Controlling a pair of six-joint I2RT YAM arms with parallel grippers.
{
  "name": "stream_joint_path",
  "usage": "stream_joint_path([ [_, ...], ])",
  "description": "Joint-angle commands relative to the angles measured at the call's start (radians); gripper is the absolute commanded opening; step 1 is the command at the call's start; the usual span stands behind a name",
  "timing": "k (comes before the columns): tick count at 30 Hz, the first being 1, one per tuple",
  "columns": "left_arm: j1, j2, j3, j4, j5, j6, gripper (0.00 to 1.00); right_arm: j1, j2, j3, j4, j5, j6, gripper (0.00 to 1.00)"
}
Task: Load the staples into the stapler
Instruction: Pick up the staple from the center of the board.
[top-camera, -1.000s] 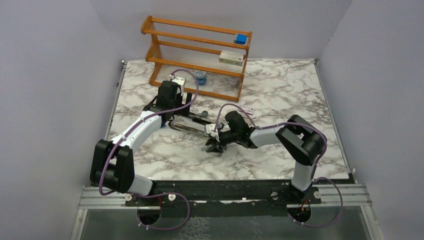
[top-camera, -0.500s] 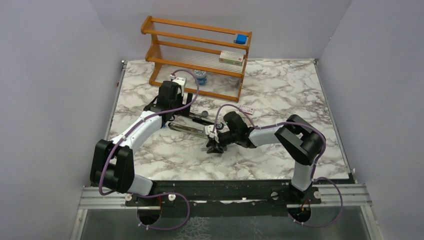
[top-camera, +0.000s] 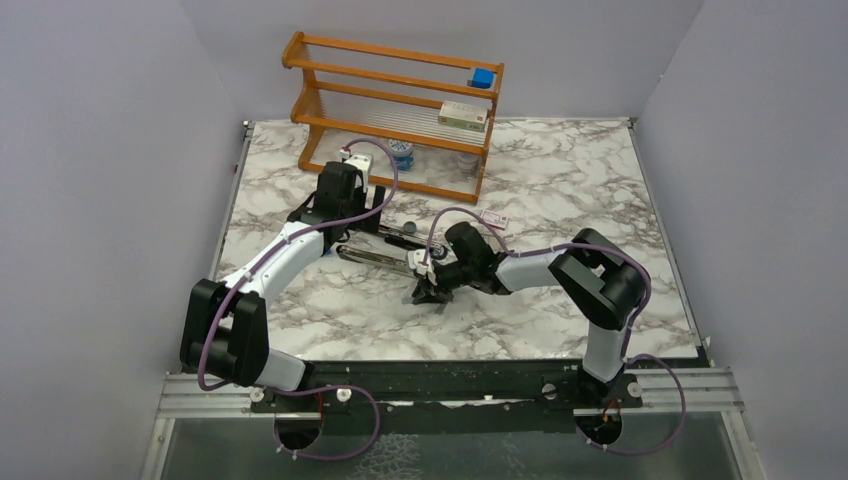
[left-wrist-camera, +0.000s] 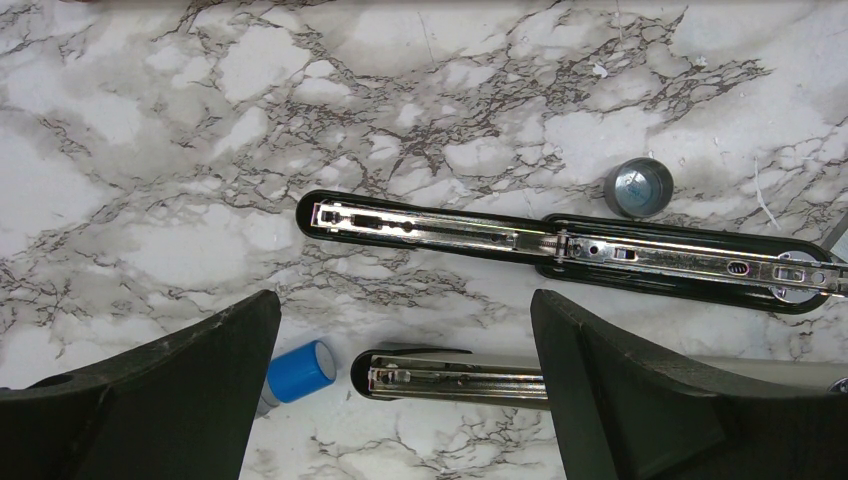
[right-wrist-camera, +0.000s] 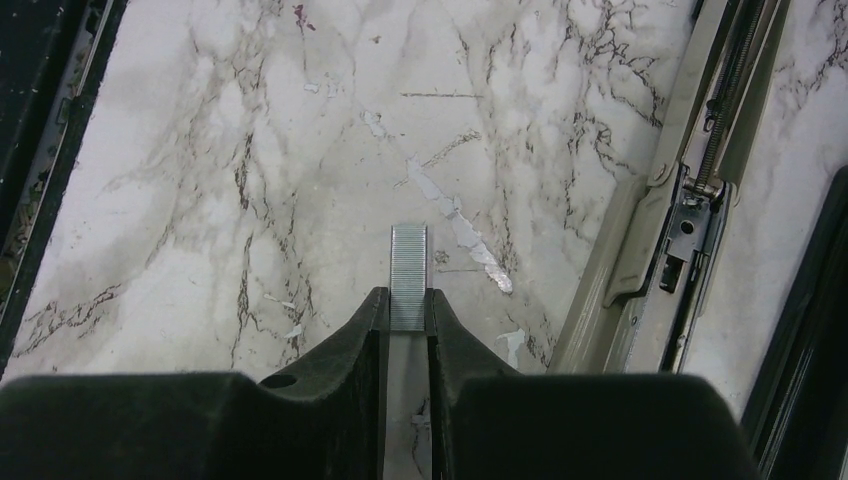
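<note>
The stapler (left-wrist-camera: 560, 240) lies opened out flat on the marble, black with its silver channel facing up. A second, beige-grey stapler with a silver channel (left-wrist-camera: 450, 378) lies just below it, its tip between my left gripper's (left-wrist-camera: 405, 330) wide-open fingers, untouched. In the top view the stapler (top-camera: 380, 255) sits mid-table with the left gripper (top-camera: 350, 228) over its left part. A short silvery strip of staples (right-wrist-camera: 408, 270) lies flat on the table. My right gripper (right-wrist-camera: 407, 300) is shut on its near end, fingertips pressed against both sides. The right gripper (top-camera: 425, 292) is low, just off the stapler's right end.
A blue-capped item (left-wrist-camera: 300, 370) lies by the left finger and a grey cap (left-wrist-camera: 638, 187) beyond the stapler. A wooden rack (top-camera: 330, 125) at the back holds a blue block (top-camera: 483, 77) and a box (top-camera: 462, 115). A small box (top-camera: 493, 218) lies behind the right arm.
The right gripper's jaws have closed in onto the staple strip, and that gripper has edged slightly down. The left arm has not moved.
</note>
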Motion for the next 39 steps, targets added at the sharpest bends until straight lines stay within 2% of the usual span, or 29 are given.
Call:
stream_joint_path([
  [1, -0.009, -0.001, 0.016, 0.021, 0.010, 0.004, 0.99, -0.005, 0.038, 0.009, -0.043, 0.034, -0.005, 0.15],
  [6, -0.009, 0.001, 0.017, 0.020, 0.009, 0.004, 0.99, -0.005, -0.005, 0.035, -0.014, -0.009, 0.089, 0.09],
  [12, -0.008, 0.003, 0.018, 0.020, 0.004, 0.006, 0.99, -0.005, -0.139, 0.073, 0.028, -0.016, 0.251, 0.03],
  [15, -0.009, 0.003, 0.018, 0.019, 0.002, 0.008, 0.99, -0.005, -0.216, 0.069, -0.007, 0.051, 0.239, 0.01],
  [19, -0.009, 0.005, 0.018, 0.018, -0.007, 0.009, 0.99, -0.006, -0.278, 0.068, -0.103, 0.252, 0.218, 0.01],
  [22, -0.008, 0.007, 0.018, 0.017, -0.009, 0.010, 0.99, -0.006, -0.279, 0.097, -0.195, 0.354, 0.216, 0.01],
  [27, -0.009, 0.012, 0.018, 0.016, -0.013, 0.011, 0.99, -0.009, -0.258, 0.113, -0.250, 0.394, 0.201, 0.01],
  [39, -0.010, 0.014, 0.017, 0.016, -0.020, 0.014, 0.99, -0.008, -0.137, 0.205, -0.327, 0.391, 0.189, 0.01],
])
